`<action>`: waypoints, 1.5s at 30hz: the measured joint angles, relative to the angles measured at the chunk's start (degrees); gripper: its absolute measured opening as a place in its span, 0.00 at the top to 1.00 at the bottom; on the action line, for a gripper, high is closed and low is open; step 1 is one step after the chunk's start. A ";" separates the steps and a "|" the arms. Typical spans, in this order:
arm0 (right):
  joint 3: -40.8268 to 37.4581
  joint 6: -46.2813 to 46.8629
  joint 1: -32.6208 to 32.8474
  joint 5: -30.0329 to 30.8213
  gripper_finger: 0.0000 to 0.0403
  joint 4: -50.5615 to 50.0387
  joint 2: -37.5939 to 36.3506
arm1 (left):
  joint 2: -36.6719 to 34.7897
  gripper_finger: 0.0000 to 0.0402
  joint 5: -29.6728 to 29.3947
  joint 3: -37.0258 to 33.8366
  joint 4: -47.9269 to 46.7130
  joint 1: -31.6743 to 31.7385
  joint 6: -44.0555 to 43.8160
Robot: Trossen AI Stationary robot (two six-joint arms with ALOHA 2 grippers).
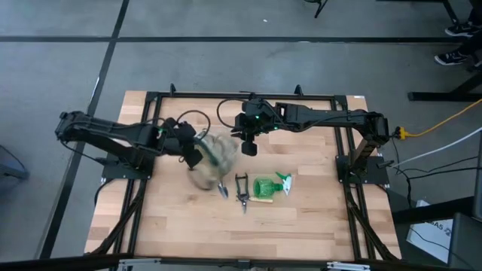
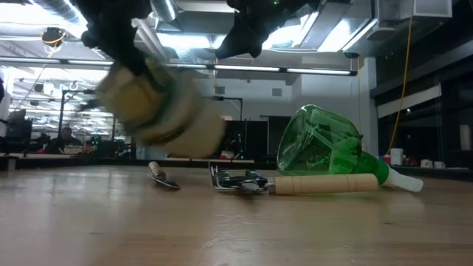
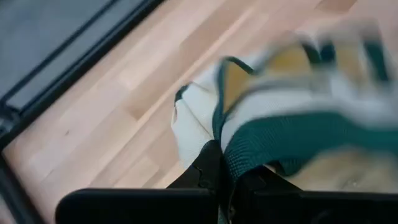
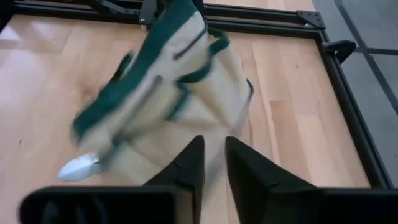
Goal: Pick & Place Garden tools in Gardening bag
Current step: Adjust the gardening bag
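1. Bag (image 1: 213, 159): cream fabric with green trim, blurred in every view. It hangs clear of the counter (image 1: 316, 226), held up at its green edge on the side toward the left arm. Its body sags toward the tools.
2. Left gripper (image 1: 197, 153): jaws pressed together, pinching the bag's green trim (image 3: 273, 146). This arm carries the bag.
3. Right gripper (image 1: 248, 146): just beside the bag, on the side away from the left arm. Jaws slightly spread with a narrow gap between them; nothing is seen in that gap. In the right wrist view the bag (image 4: 180, 93) lies straight ahead of these jaws, close but apart from them.
4. Trowel (image 1: 222, 188): on the counter just below the bag's lower edge, nearest of the tools to the bag; metal blade showing.
5. Shears (image 1: 242, 192): beside the trowel, farther from the bag. Long axis runs away from the bag toward the counter's near edge.
6. Bottle (image 1: 269, 187): green, lying on its side beyond the shears, white nozzle pointing away from the bag. A wooden handle (image 1: 262, 200) lies along its near side.
7. Judgement: all tools lie outside the bag. The right gripper is the freer and nearer arm for them; they lie below it, toward the near edge.
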 joint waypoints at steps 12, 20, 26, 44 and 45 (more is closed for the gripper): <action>0.11 -9.94 1.27 -12.61 0.60 -14.45 -1.11 | 0.02 0.99 13.12 1.48 -4.63 10.10 5.39; 0.09 -11.55 2.94 -12.73 0.61 -18.19 -1.11 | 0.02 0.99 21.16 1.48 -4.43 19.96 10.80; 0.09 -12.62 3.12 -12.99 0.61 -18.02 -1.11 | 0.04 0.98 25.28 1.48 -3.26 28.23 13.81; 0.04 -12.92 3.15 -15.52 0.61 -17.56 -1.08 | 7.98 0.84 38.35 1.55 2.95 40.00 20.68; 0.04 -12.92 3.15 -15.52 0.61 -17.60 -1.07 | 8.73 0.82 38.66 1.55 2.97 40.27 21.62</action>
